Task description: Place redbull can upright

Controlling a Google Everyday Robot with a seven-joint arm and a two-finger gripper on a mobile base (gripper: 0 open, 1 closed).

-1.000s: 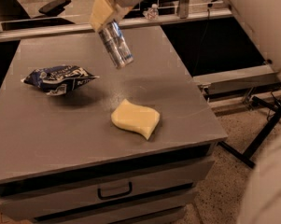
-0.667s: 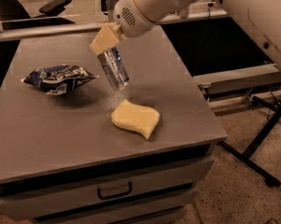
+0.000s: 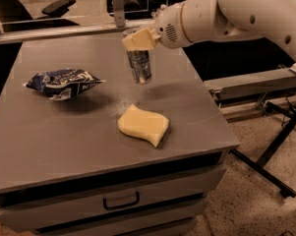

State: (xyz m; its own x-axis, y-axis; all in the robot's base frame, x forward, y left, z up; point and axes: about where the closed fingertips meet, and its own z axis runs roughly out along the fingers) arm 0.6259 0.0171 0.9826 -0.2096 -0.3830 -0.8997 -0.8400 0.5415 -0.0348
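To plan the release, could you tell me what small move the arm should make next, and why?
Probably lower straight down: the tool grips the redbull can by its top, nearly upright, still several cm above the table, beyond the yellow sponge.

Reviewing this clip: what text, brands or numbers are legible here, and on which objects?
On the snack bag: white lettering, too blurred to read.
On the redbull can, held by the claw above the far side of the table: nothing readable.
No other text visible.
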